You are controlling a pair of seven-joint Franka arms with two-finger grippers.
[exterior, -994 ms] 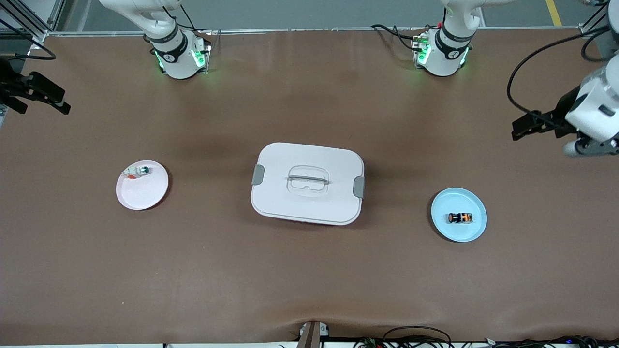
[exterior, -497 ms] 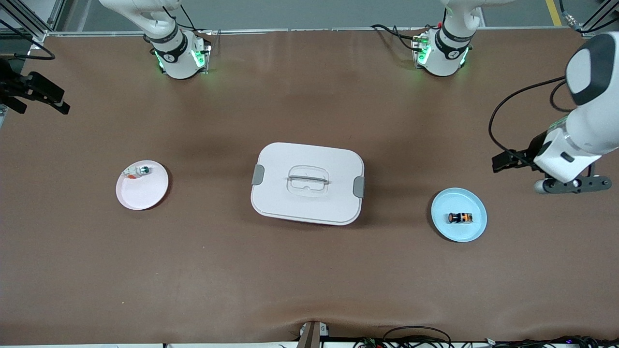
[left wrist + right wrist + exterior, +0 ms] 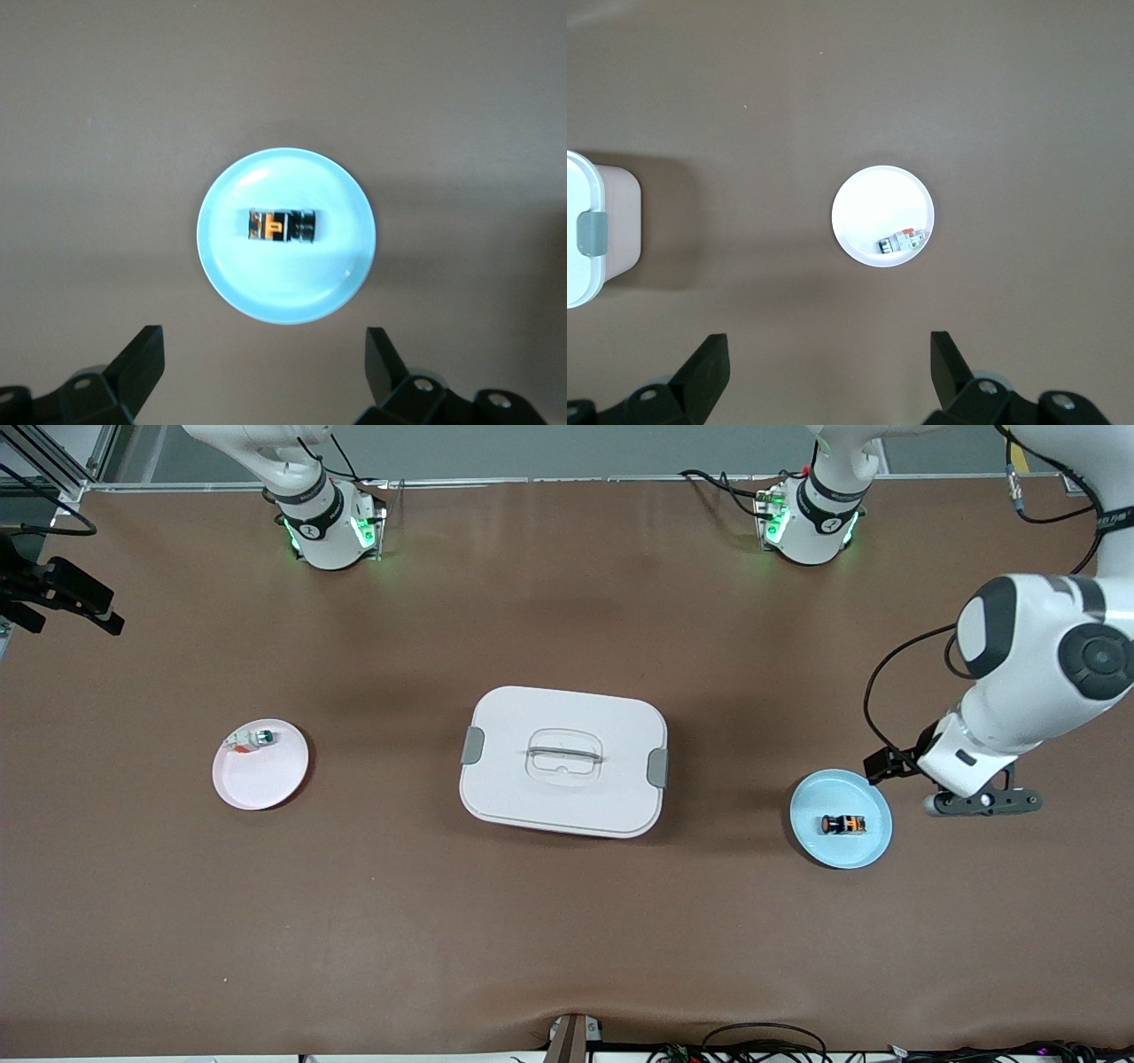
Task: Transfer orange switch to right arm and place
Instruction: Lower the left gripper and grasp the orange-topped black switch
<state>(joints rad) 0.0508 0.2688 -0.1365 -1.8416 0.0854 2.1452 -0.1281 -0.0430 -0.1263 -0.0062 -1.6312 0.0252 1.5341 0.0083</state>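
Orange switch on blue plate, lidded white box mid-table, both grippers spread, left gripper above plate

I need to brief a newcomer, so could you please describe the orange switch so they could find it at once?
Start at the white lidded box mid-table, then look toward the left arm's end to the light blue plate. The orange switch lies on it: a stubby black cylinder with orange markings.

Brown table, smooth covering. Directly on it: blue plate, just beside and below the left gripper, whose fingers stand spread wide; white lidded box at mid-table, well apart from both grippers; pink-white plate toward the right arm's end, below the right gripper, likewise spread wide.
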